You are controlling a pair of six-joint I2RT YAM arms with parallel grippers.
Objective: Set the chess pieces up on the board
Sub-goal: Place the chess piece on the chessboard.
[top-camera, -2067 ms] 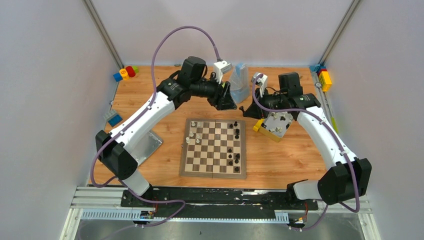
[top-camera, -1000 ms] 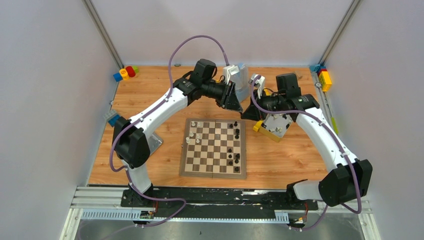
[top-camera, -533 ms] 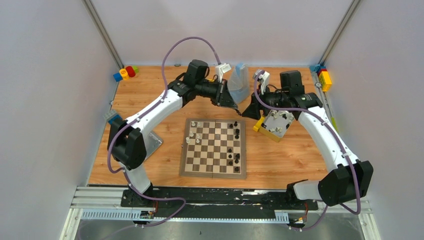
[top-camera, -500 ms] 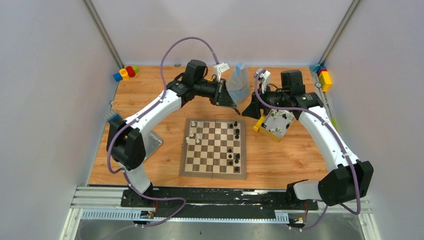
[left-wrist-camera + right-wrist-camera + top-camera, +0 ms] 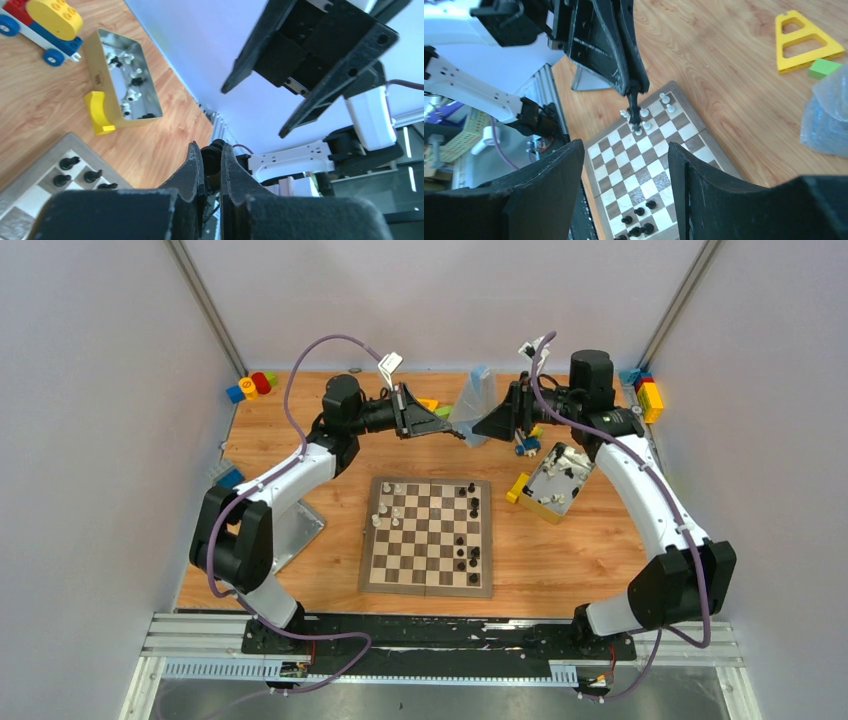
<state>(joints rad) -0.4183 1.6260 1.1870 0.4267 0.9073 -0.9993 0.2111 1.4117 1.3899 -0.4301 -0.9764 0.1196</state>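
In the overhead view, the board point(image 5: 425, 591) lies at the middle of the table point(image 5: 570, 560), with white pieces point(image 5: 385, 512) near its left edge and black pieces point(image 5: 471, 504) along its right edge. The left gripper point(image 5: 446, 424) and the right gripper point(image 5: 479, 430) are held tip to tip in the air beyond its far edge, just in front of a plastic bag point(image 5: 478, 398). The step is judged to be a hand-over. In the left wrist view, the left jaws are seen clamped on a black piece point(image 5: 215, 146), while the right gripper point(image 5: 254, 112) faces it with jaws apart and not touching it. A tin box point(image 5: 96, 75) with spare pieces point(image 5: 131, 87) lies near the board corner. In the right wrist view, the black piece point(image 5: 634, 106) hangs below the left gripper point(image 5: 633, 90), ahead of the spread fingers point(image 5: 549, 190). The right jaws should be advanced until the piece is centred between them, then closed on its exposed lower part. The left grip should be released only once the right one is firm; otherwise the piece may be dropped onto the board.
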